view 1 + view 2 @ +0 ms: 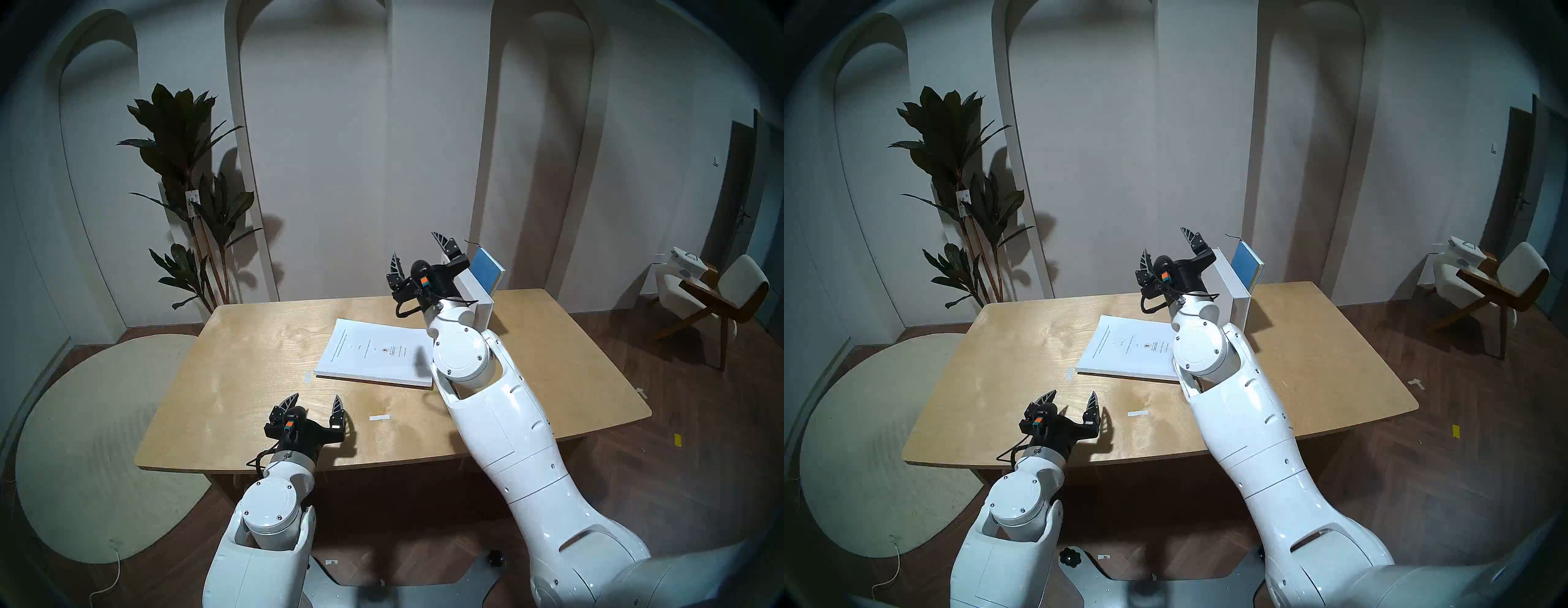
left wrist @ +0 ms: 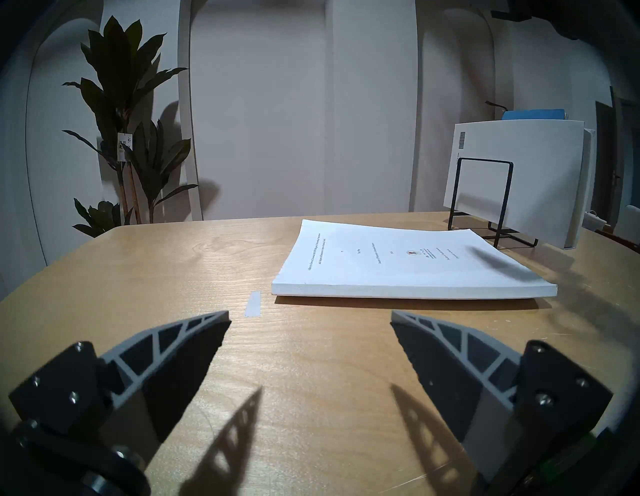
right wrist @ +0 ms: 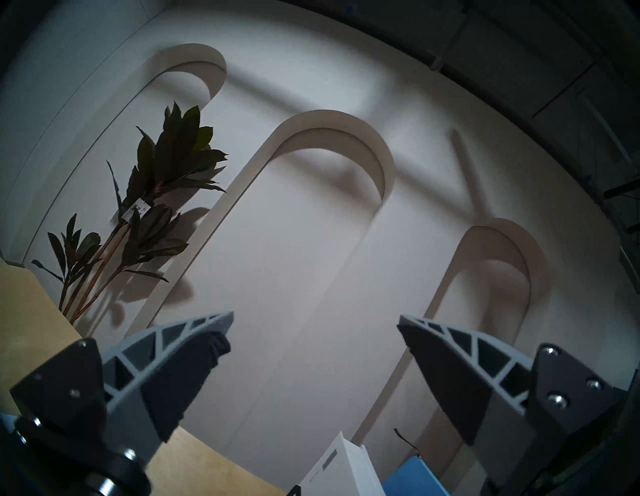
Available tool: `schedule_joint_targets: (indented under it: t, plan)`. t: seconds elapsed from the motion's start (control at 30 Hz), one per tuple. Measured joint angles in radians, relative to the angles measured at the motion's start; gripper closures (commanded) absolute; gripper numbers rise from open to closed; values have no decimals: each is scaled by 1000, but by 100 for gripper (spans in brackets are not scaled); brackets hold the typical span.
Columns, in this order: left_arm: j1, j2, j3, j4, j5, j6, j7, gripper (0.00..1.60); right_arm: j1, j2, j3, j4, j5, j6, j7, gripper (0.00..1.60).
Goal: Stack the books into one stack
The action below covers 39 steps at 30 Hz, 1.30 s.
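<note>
Head stereo left view: books not yet stacked on the tabletop.
Large white booklet lies flat mid-tabletop; white hardcover and blue notebook stand in the black wire rack near the far right edge. Right gripper raised, fingers released, empty; left gripper near the front edge, likewise.

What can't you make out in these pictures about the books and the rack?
- Booklet: its cover print is too small to read in the left wrist view; in the head views the right arm covers its right corner.
- Rack: the arm hides it in both head views; its far part sits behind the white book.
- Blue book: only a top strip shows in the left wrist view, behind the white book.
- Right wrist view: the bottom edge cuts both standing books off.
</note>
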Motion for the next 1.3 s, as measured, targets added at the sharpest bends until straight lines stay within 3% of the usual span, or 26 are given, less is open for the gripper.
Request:
schedule_joint_targets:
  t: [0.43, 1.0, 1.3]
  plan:
    - [-1, 0, 0, 10, 0, 0, 0, 0, -124, 42, 46, -157, 16, -7, -55, 0]
    - [-2, 0, 0, 21, 1, 0, -1, 0, -345, 70, 61, -359, 39, -2, -129, 0]
    - [-4, 0, 0, 24, 1, 0, -1, 0, -475, 87, 165, -416, 58, 49, -233, 0]
